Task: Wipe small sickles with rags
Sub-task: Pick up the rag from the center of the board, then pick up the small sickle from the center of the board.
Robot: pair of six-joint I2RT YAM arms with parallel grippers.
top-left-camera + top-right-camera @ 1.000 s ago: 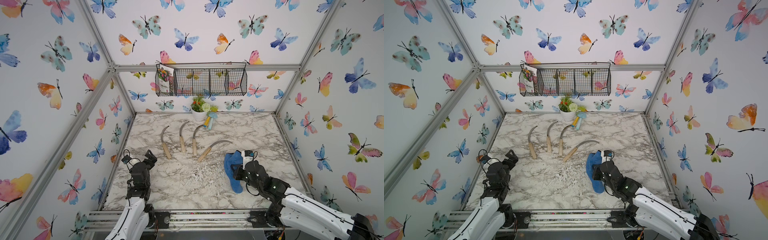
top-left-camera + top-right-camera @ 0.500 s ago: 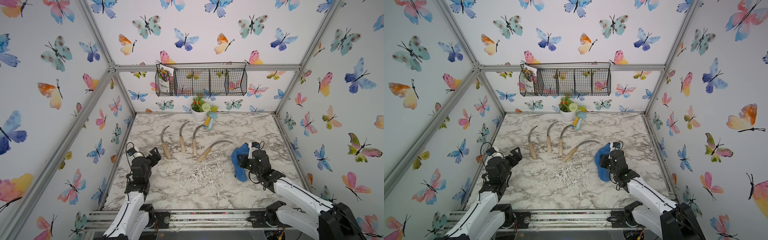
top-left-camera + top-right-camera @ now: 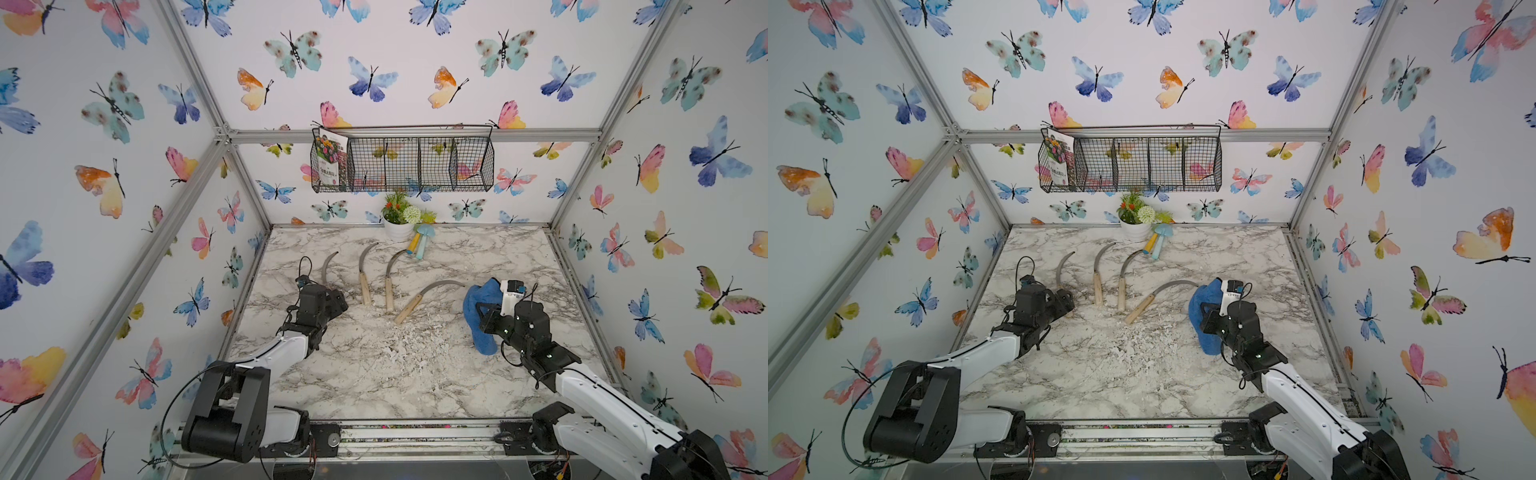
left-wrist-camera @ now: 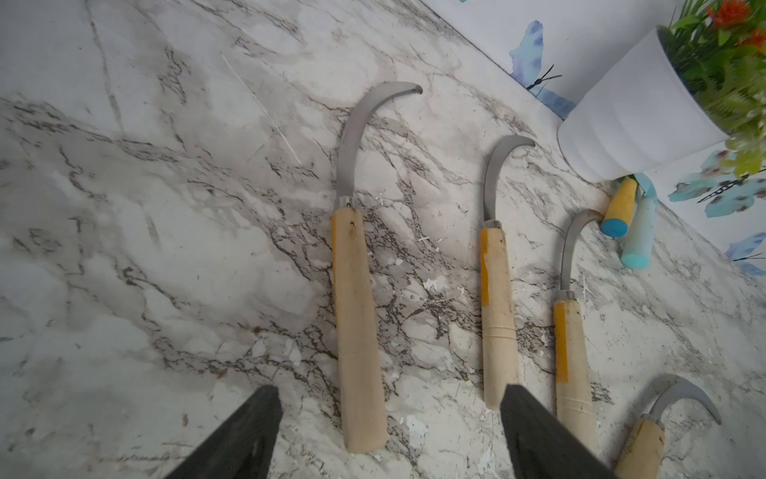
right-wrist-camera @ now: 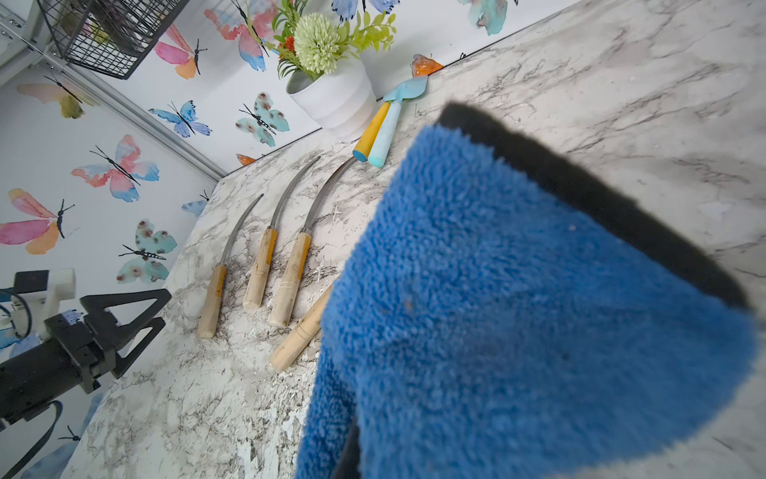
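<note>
Left wrist view: the left tool stands wide open and empty, jaws either side of the end sickle's handle tip. All four lie on the surface. The right tool is clamped on the hanging blue rag.

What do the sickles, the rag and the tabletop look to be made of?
The sickles have dull grey metal blades, likely steel, and pale wooden handles with stains. The rag is thick blue terry-like cloth with fuzzy pile. The tabletop is smooth, marble-patterned with grey veins; stone or laminate, cannot tell.
</note>
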